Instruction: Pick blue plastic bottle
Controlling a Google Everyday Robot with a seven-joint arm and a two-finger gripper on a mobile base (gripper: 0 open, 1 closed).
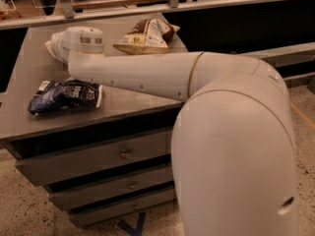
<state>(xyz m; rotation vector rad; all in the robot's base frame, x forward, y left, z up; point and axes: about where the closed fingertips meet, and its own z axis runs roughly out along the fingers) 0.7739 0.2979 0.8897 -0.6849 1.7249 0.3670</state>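
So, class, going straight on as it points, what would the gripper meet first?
Unclear: the gripper is hidden behind the wrist at the drawer cabinet's back-left corner.

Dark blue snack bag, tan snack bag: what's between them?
Camera view: white robot arm crosses between the dark blue snack bag and tan snack bag; gripper at back left of grey tabletop.

The arm (147,75) is smooth off-white plastic: a fat rounded elbow shell with one small dark hole, a thin tan seam ring, and a tube dotted with tiny screw holes. The wrist cap (78,33) bears a grey striped label (92,40). The tool (56,47) sits beyond it, over the far-left corner of the desk (24,73), mostly hidden.
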